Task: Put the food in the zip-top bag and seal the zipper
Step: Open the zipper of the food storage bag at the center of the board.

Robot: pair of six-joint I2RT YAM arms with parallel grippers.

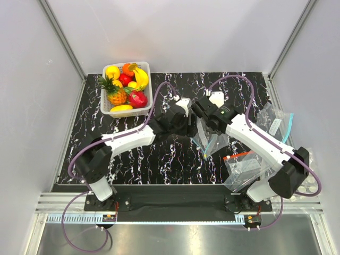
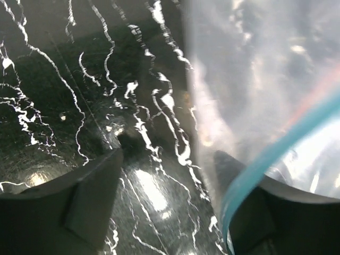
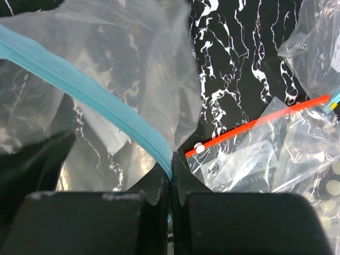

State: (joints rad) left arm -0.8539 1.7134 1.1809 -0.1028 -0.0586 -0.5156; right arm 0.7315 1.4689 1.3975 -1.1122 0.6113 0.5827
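Pinching the zipper (image 3: 95, 101) near its end, my right tool (image 3: 170, 196) is clenched on it, a grip only its wrist view resolves. My left tool (image 2: 167, 159) is released, the zip-top bag (image 1: 207, 140) hanging just beside it. Overhead: the food (image 1: 125, 87) lies in the far-left basket (image 1: 105, 109), bare bench (image 1: 159, 159) between.

The zip-top bag (image 1: 210, 139) sits between the left tool (image 2: 169, 154) and the right tool (image 3: 170, 194). Its zipper (image 3: 95, 101) runs in from the right tool's left and ends between that tool's fingers. It also crosses the left tool's right finger. A second bag (image 3: 255, 159) lies on the counter (image 1: 159, 154) to the right tool's right. The basket (image 1: 105, 110) holding the food (image 1: 127, 85) stands beyond the left tool, well to its left.
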